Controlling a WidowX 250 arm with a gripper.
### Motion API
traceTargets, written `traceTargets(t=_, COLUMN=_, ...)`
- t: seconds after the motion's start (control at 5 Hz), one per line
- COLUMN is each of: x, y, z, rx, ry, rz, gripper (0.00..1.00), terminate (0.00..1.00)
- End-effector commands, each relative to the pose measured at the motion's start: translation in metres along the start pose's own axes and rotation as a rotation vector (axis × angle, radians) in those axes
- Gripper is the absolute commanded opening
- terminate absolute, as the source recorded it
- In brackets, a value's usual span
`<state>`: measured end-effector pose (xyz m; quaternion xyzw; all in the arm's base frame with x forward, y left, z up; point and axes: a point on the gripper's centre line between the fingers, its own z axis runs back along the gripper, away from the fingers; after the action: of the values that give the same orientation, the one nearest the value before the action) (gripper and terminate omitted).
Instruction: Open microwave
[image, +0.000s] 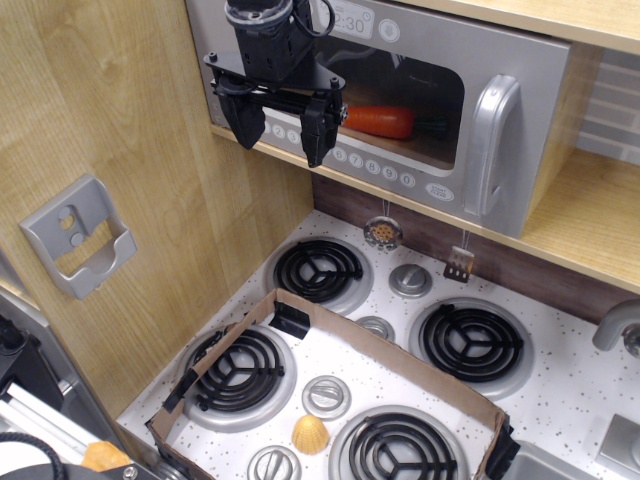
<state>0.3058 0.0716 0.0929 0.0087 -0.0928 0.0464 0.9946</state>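
The silver-grey microwave (520, 90) sits on a wooden shelf at the top of the view. Its windowed door looks shut, with the chunky vertical grey handle (490, 145) at its right end. A row of round white buttons (372, 166) runs along the bottom and a clock display (350, 20) shows at the top. An orange carrot-like toy (380, 120) lies inside behind the window. My black gripper (277, 128) hangs open and empty in front of the microwave's left part, well left of the handle.
A toy stove (570, 400) with four black coil burners and grey knobs lies below. A low cardboard frame (390, 350) surrounds the front burners, with a small yellow toy (310, 434) inside. A grey wall bracket (80, 235) is on the left wood panel. A faucet (615, 325) is at right.
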Motion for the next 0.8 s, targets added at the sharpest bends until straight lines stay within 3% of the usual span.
traceTargets(t=0.0, x=0.0, y=0.0, z=0.0, rx=0.0, ry=0.0, rz=0.0, gripper=1.0, terminate=0.0)
traceTargets(t=0.2, x=0.01, y=-0.024, z=0.011, rx=-0.014, ry=-0.048, rz=-0.045, gripper=1.0, terminate=0.0)
traceTargets(t=0.4, x=0.009, y=-0.049, z=0.017, rx=-0.022, ry=-0.084, rz=-0.078, gripper=1.0, terminate=0.0)
traceTargets(t=0.6, x=-0.002, y=-0.081, z=0.029, rx=-0.03, ry=-0.158, rz=-0.085, gripper=1.0, terminate=0.0)
